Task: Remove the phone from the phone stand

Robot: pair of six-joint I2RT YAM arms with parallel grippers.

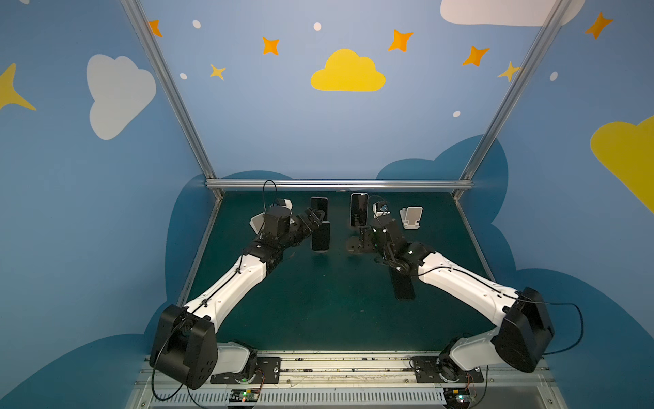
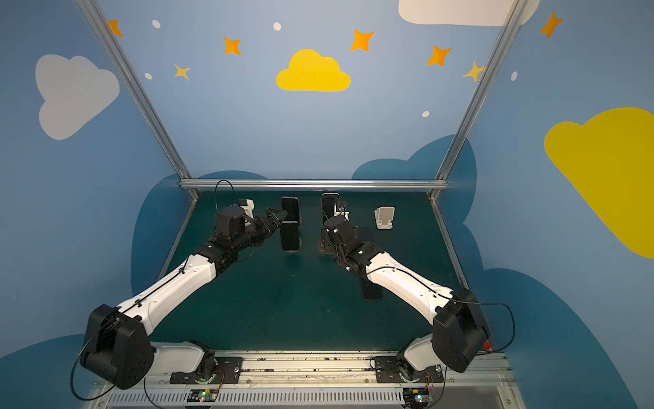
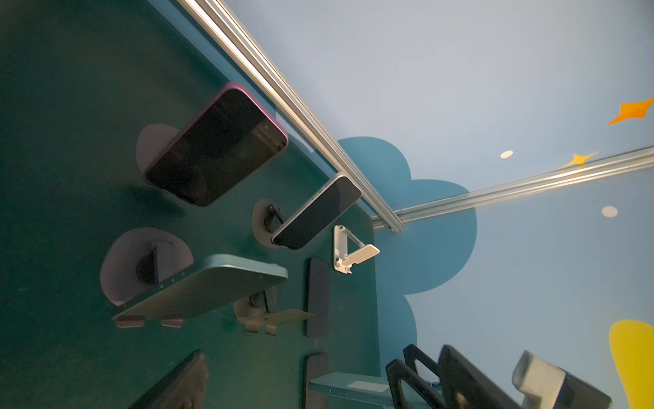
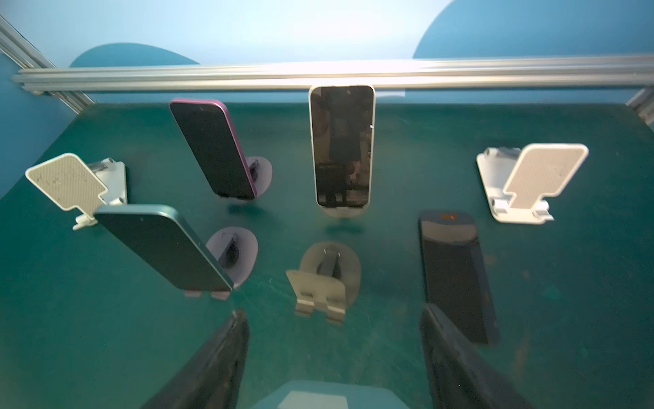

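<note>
A teal phone leans upright on a grey phone stand in the middle of the green table. My left gripper is open just left of this phone, level with its upper half and holding nothing. My right gripper hangs low in front of an empty grey stand, its fingers wide apart with another teal phone between them. A dark phone lies flat on the table under the right arm.
Behind these, a purple-edged phone and a white-rimmed phone stand on their own stands. Empty white stands sit at the back right and back left. An aluminium rail bounds the table's far edge.
</note>
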